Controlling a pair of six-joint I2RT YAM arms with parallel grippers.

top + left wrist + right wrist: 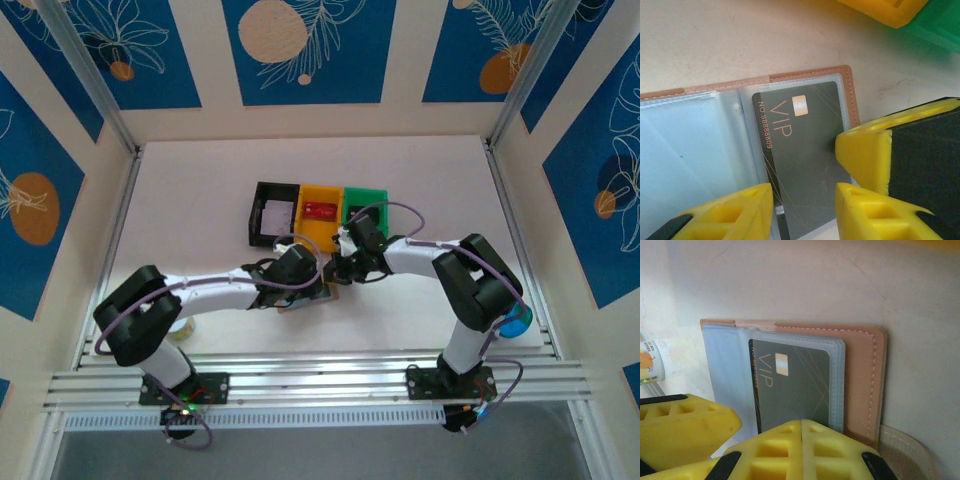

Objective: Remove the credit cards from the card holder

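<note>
The left arm (215, 290) and the right arm (420, 250) each fold at the elbow and reach inward, wrists nearly meeting. The left gripper (805, 192) points down, fingers partly apart. The right gripper (747, 440), closed, sits just beside it.

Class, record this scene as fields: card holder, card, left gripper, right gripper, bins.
card holder: tan, lying open on the table, clear pockets facing up
card: dark grey, marked VIP, inside a clear pocket
left gripper: open, fingers either side of the card's end
right gripper: shut, tips at the card's edge; whether it grips the card cannot be told
bins: black bin, yellow bin, green bin in a row; red item in the yellow one
</note>
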